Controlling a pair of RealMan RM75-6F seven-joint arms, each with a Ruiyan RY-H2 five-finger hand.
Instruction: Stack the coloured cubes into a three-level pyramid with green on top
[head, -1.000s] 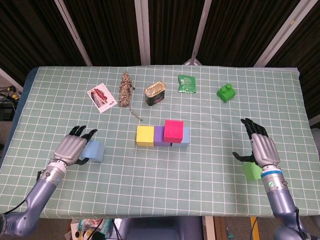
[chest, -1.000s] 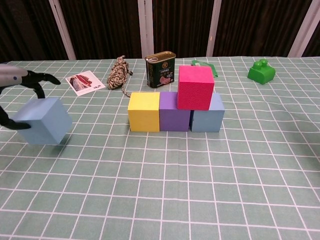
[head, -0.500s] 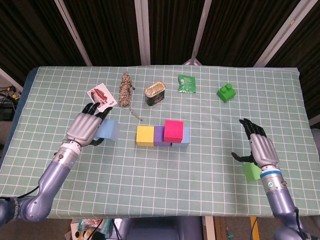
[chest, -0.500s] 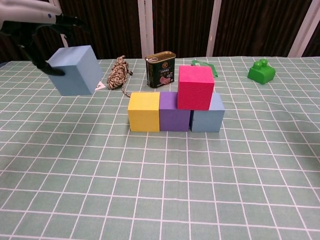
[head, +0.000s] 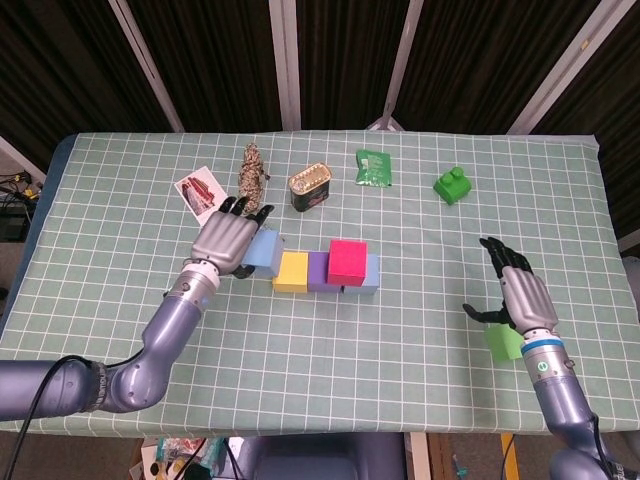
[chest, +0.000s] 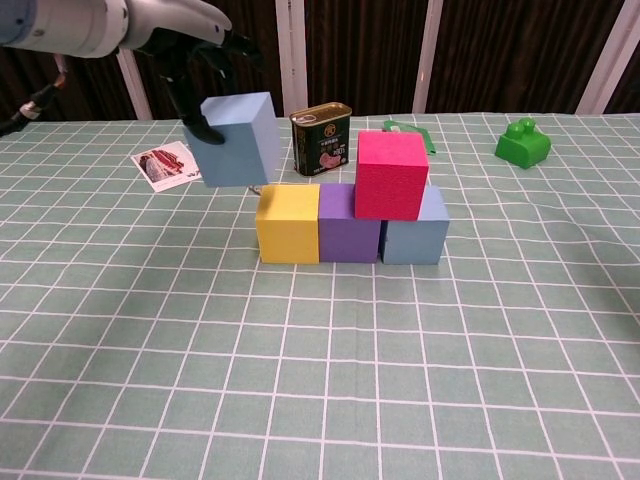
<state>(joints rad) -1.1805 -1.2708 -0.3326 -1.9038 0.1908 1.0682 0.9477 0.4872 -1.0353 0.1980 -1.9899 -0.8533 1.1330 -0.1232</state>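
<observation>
my left hand (chest: 195, 55) grips the light blue cube (chest: 238, 138) in the air.
it hangs under my fingers, just up-left of the yellow cube (chest: 288, 223); right hand (head: 518, 293) spread above the green cube (head: 504, 343).

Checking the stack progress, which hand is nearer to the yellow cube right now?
Left. The left hand hangs just up-left of the yellow cube, gripping a light blue cube. The right hand hovers far off, near the table's right edge.

left hand (chest: 195, 60) carried blue cube (chest: 240, 138) toward row
</observation>
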